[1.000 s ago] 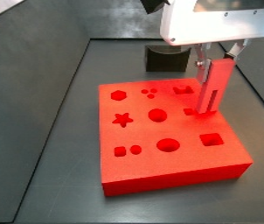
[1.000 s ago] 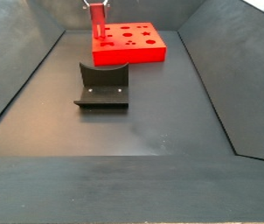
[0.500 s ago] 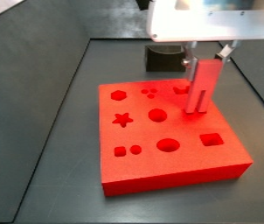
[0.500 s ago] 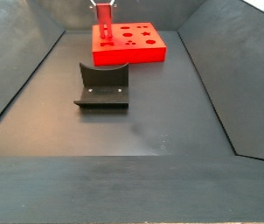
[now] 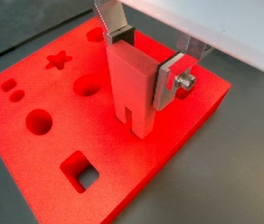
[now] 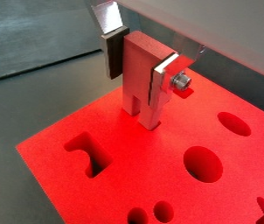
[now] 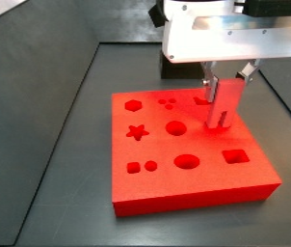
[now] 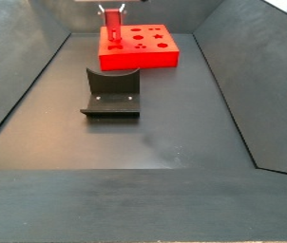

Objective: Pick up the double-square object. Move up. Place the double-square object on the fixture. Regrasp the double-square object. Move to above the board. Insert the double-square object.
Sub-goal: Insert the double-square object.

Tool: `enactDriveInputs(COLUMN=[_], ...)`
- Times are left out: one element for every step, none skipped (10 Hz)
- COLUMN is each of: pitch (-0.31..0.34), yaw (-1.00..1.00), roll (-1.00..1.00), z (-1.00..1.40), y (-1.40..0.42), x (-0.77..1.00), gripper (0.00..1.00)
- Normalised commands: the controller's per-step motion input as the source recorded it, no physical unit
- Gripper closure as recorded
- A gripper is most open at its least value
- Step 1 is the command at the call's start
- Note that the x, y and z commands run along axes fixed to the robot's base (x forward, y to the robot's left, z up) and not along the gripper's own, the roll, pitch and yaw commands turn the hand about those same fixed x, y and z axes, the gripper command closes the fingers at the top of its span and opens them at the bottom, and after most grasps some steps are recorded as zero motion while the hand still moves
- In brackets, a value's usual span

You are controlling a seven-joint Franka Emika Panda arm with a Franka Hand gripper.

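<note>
Silver plates with dark pads make up the tool (image 5: pixel 142 63), and we see them clamped on the double-square object (image 5: pixel 132 92), one plate on each of its flat sides. In both wrist views the red piece hangs upright, long axis vertical, with its notched lower end pointing down at the board (image 5: pixel 146 175). We find the same grip from the other wrist camera, where the tool (image 6: pixel 141 61) holds the double-square object (image 6: pixel 142 87) by its upper half, leaving the lower half bare.

In a side view the arm comes straight down from above, its white wrist housing level over the board (image 7: pixel 174 193), and the tool (image 7: pixel 224 81) carries the double-square object (image 7: pixel 224 104) over the board's right part, near the far right corner. We cannot tell whether the lower end touches the board's top face or sits just above it.

From the long side view the tool (image 8: pixel 109 12) and the double-square object (image 8: pixel 109 24) stand at the board's (image 8: pixel 146 59) left edge, at the far end of the floor. Nearer the camera, well apart from the board, the fixture (image 8: pixel 110 93) stands on the dark floor (image 8: pixel 159 133).
</note>
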Motion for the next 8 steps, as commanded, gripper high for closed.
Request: enactDriveInputs(pitch=[-0.154, -0.189, -0.164, -0.154, -0.080, -0.053, -0.019, 0.000], yaw=[0.05, 0.00, 0.00, 0.00, 0.00, 0.00, 0.00, 0.00], roll=[0.10, 0.25, 0.27, 0.29, 0.00, 0.00, 0.00, 0.00], z=[-0.51, -0.71, -0.73, -0.71, 0.00, 0.00, 0.00, 0.00], y=[0.00, -0.12, -0.14, -0.15, 0.00, 0.00, 0.00, 0.00], x=[-0.23, -0.33, -0.36, -0.33, -0.08, -0.03, 0.00, 0.00], gripper=[1.00, 1.00, 1.00, 1.00, 1.00, 1.00, 1.00, 1.00])
